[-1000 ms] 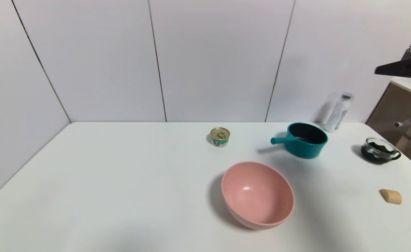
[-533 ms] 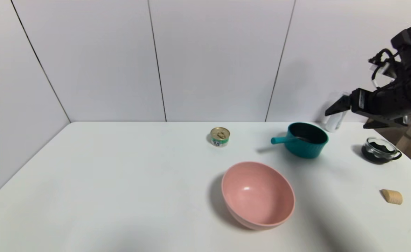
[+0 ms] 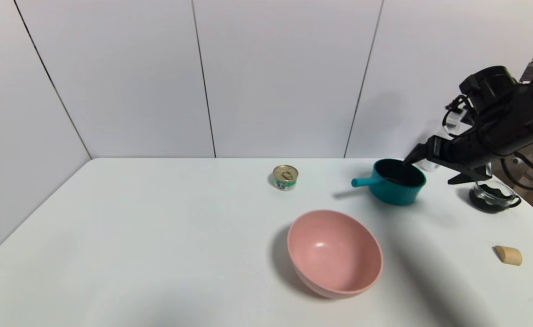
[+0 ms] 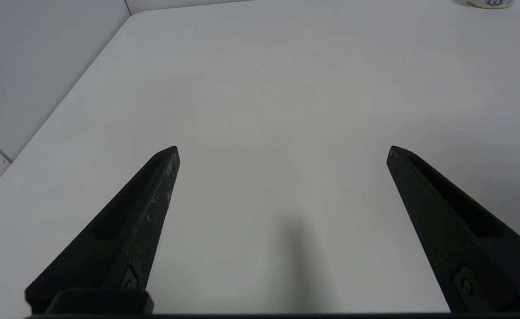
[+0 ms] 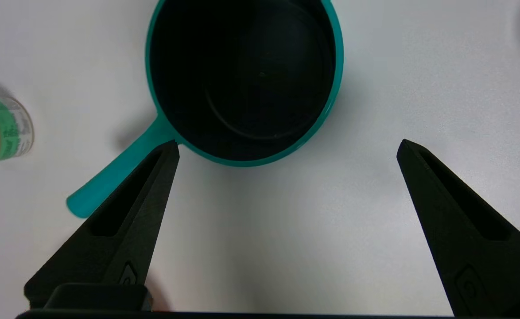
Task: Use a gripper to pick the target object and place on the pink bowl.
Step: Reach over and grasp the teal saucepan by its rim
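The teal saucepan (image 3: 397, 181) stands upright on the white bench (image 3: 157, 236), toward the far right part of it, its straight handle (image 3: 362, 182) pointing to the robot's left. Its inside is dark. The right claw (image 3: 431, 165) hangs tilted downward above the pan's right rim, its two fingers spread wide with nothing between them; in the right wrist view the saucepan (image 5: 244, 82) sits just beyond the fingertips (image 5: 171, 150), not gripped. The pink bowl (image 3: 334, 252) rests nearer the robot, apart from the pan. A small tin can (image 3: 285, 177) stands to the left of the handle, well clear of it. A glass cup (image 3: 493, 194) with dark contents sits below the right arm, and a cork (image 3: 508, 255) lies near the bench's right edge. The left claw (image 4: 282, 153) hovers over bare bench on the left side, its fingers wide apart and holding nothing.
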`<state>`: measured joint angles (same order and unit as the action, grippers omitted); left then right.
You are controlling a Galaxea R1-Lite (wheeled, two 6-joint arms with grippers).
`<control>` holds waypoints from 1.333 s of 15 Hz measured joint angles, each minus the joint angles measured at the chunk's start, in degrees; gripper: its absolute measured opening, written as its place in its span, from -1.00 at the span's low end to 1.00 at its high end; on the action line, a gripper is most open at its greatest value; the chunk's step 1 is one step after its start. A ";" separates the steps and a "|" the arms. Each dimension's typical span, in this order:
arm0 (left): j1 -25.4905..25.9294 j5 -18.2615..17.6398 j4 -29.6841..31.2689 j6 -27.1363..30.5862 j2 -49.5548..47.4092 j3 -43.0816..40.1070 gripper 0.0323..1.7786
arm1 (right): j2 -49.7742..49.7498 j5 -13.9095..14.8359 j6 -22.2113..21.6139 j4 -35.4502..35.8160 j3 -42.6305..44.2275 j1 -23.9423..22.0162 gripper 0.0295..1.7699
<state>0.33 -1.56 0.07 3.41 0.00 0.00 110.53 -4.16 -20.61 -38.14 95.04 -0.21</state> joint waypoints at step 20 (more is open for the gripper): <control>-0.02 0.02 0.00 0.00 0.00 0.00 0.90 | 12.18 2.15 0.69 0.30 6.97 -1.11 0.19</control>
<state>0.30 -1.54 0.07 3.41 0.00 0.00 122.71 -2.01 -19.92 -37.84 102.01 -1.32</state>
